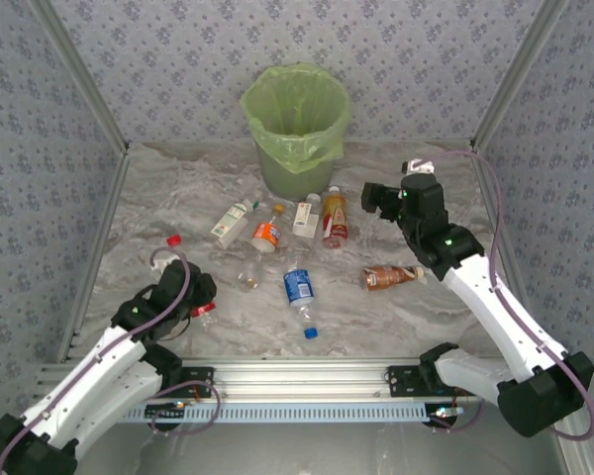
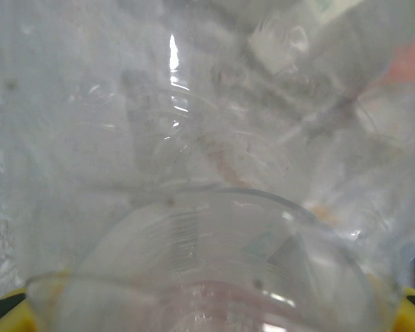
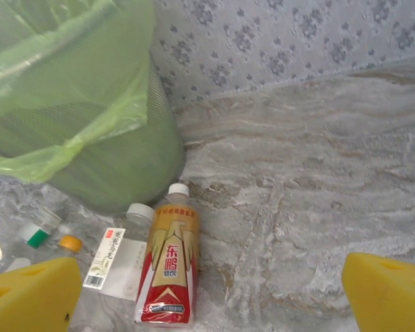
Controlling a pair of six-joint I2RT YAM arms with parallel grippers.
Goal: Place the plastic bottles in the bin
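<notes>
Top external view: plastic bottles [image 1: 299, 287] are left strewn on the table [image 1: 376, 327] outside the bin [image 1: 292, 173], one clear bottle [image 2: 214, 263] is straddled by the left tool [image 1: 191, 295], its grip untellable, and the right tool [image 1: 374, 201] is held wide open, empty.

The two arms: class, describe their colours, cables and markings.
Both the left arm and right arm have white shells with black joints and wrists. A lilac cable loops along each. Small green lights glow on the right arm. The jaws carry yellow pads.
</notes>
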